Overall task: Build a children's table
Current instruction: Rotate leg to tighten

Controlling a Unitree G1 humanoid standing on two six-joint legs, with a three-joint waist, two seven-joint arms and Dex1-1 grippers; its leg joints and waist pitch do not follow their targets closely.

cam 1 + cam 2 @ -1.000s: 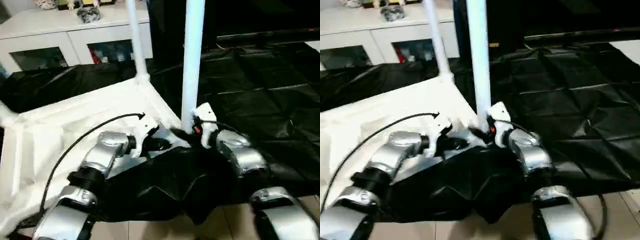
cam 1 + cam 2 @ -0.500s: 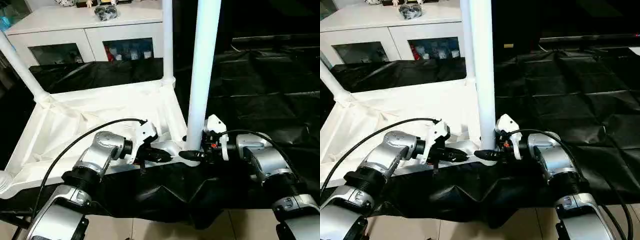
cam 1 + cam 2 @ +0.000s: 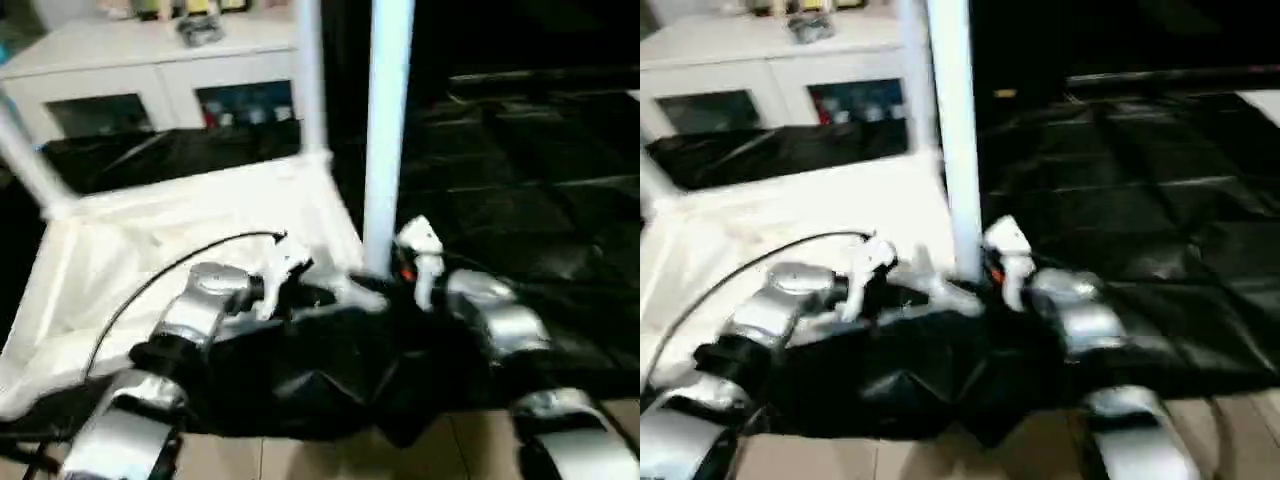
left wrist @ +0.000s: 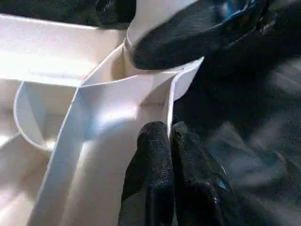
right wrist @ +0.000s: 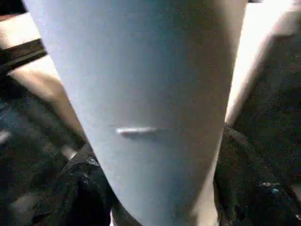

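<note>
Your table [image 3: 540, 160] is draped in black, a white cabinet [image 3: 150, 85] behind. Left end effector [image 4: 170, 141] pinches the tabletop [image 3: 180, 230] rim (right end effector's [image 3: 385, 290] grip: cannot tell).

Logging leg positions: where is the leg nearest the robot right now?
In the left eye view the nearest leg stands upright in the near right corner socket of the tabletop, with the right gripper at its base.
</note>
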